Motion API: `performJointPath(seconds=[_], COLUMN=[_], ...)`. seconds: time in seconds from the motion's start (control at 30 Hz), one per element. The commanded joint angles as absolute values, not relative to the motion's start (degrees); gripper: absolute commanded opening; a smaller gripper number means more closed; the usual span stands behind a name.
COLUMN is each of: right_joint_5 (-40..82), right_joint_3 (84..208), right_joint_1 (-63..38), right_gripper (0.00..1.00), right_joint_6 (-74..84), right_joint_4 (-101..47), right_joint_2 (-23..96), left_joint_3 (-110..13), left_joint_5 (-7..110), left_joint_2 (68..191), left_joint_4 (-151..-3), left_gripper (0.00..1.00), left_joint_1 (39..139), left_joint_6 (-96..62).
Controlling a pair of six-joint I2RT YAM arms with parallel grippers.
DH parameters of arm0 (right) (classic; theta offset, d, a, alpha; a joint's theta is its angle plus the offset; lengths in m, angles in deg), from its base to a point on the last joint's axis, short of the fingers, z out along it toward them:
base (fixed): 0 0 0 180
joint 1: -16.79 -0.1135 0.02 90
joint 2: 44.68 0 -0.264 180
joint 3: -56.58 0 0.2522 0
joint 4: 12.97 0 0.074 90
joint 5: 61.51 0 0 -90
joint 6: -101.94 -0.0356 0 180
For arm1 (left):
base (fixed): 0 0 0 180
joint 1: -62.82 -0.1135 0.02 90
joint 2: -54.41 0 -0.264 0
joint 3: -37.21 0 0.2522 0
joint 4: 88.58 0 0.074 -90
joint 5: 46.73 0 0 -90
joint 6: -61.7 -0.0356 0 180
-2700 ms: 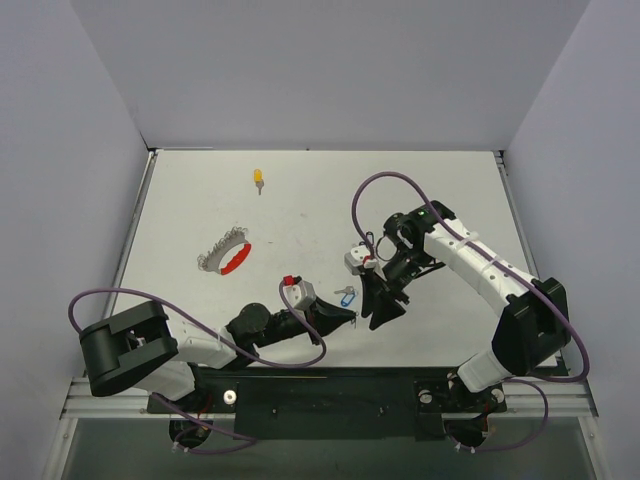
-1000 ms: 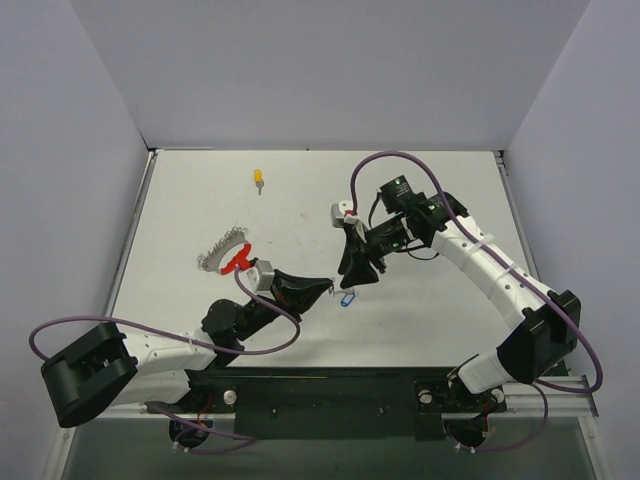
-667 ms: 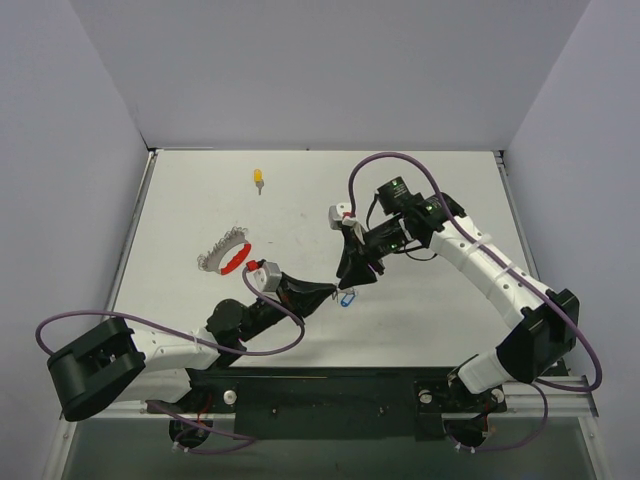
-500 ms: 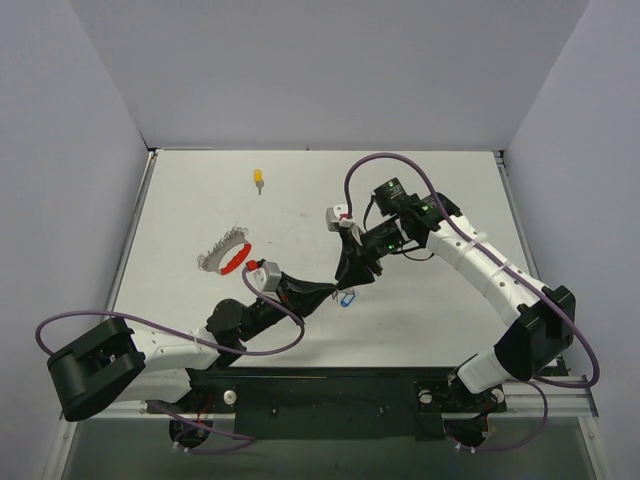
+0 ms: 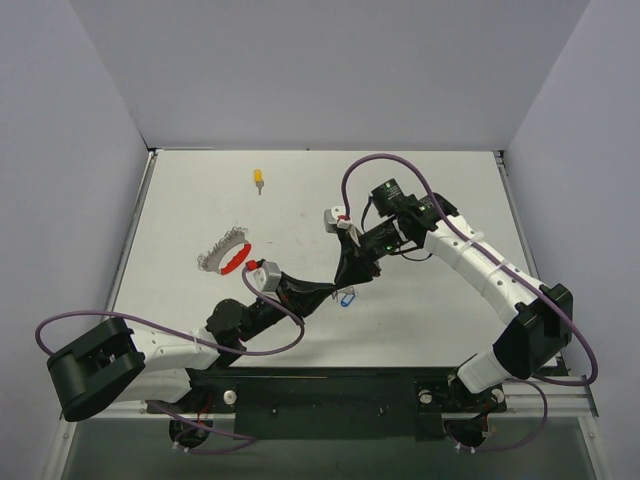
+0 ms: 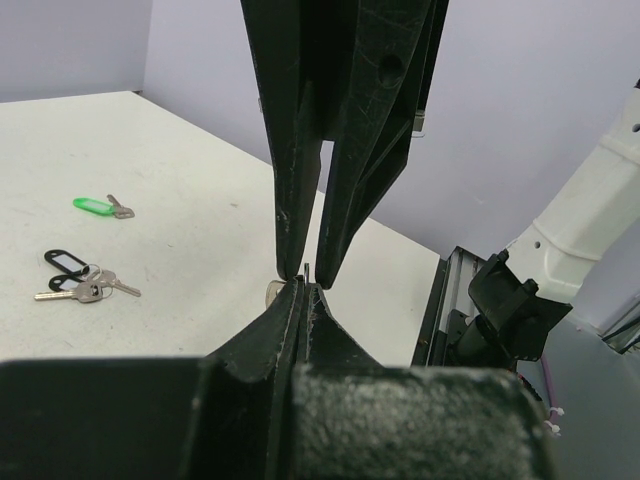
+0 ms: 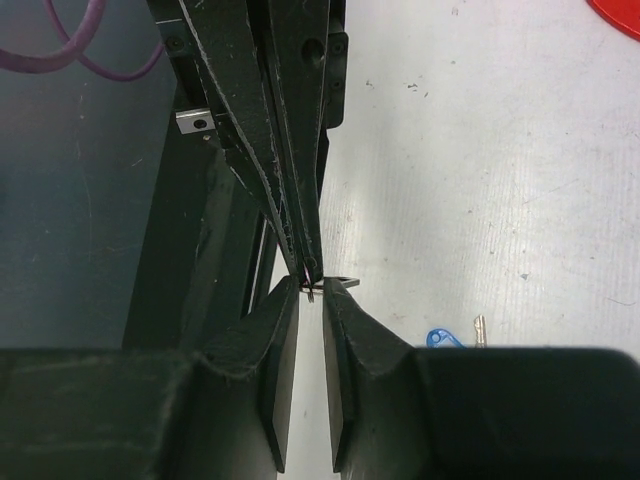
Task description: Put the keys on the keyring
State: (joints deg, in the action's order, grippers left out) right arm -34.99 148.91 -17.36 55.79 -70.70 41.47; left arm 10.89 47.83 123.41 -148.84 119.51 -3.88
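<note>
My left gripper (image 5: 327, 291) is shut on a small silver key (image 6: 272, 293), held edge-on well above the table. My right gripper (image 5: 350, 279) meets it tip to tip from the far side. Its jaws stand open by a narrow gap, and the thin metal edge of the key (image 7: 313, 291) sits between the fingertips. A blue-tagged key (image 5: 347, 297) lies on the table right below the two grippers. The keyring (image 5: 226, 257), with its red arc and silver cluster, lies to the left, apart from both grippers. A yellow-tagged key (image 5: 258, 178) lies far back.
A green-tagged key (image 6: 95, 205) and a black-tagged bunch of keys (image 6: 75, 275) lie on the white table (image 5: 300, 200) beyond the grippers. The black front rail (image 5: 300, 385) borders the near edge. Grey walls close in three sides.
The right gripper's jaws have narrowed around the left gripper's tip and its arm has edged slightly left. The left gripper has stayed shut and nearly still over the last half second.
</note>
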Motion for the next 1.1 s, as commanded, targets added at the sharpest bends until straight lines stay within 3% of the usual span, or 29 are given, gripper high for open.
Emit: performJointPath(seconds=[0.0,0.1,0.17,0.57,0.67,0.77,0.9,1.07], right_joint_5=[-36.6,-36.6,-36.6,-35.4,-34.5,-33.7,-33.8,-34.9], right_joint_3=[148.9,148.9,148.8,151.4,151.6,152.1,152.3,152.6], right_joint_1=[-18.1,-18.4,-18.4,-18.3,-18.2,-17.7,-17.3,-17.3], right_gripper=[0.12,0.08,0.01,0.0,0.0,0.0,0.0,0.0], right_joint_6=[57.6,57.8,57.9,57.8,58.7,60.1,62.1,65.2], right_joint_4=[-71.8,-71.9,-71.9,-75.9,-77.1,-79.0,-80.9,-83.7], right_joint_2=[42.2,42.2,42.2,43.0,43.0,43.1,43.3,43.7], left_joint_3=[10.6,10.6,10.6,11.3,12.1,13.2,13.1,13.3], left_joint_5=[47.6,47.4,47.4,46.5,45.2,41.6,39.3,38.6], left_joint_2=[122.2,122.0,122.0,121.2,118.0,110.1,99.8,94.0], left_joint_4=[-161.0,-161.0,-160.9,-158.3,-154.9,-144.3,-130.6,-122.3], left_gripper=[0.0,0.0,0.0,0.0,0.32,0.5,0.62,0.68], left_joint_1=[119.9,119.8,119.9,119.9,119.5,118.9,118.2,117.8], left_joint_6=[-3.6,-3.5,-3.5,-2.2,-1.7,-1.6,-3.3,-3.7])
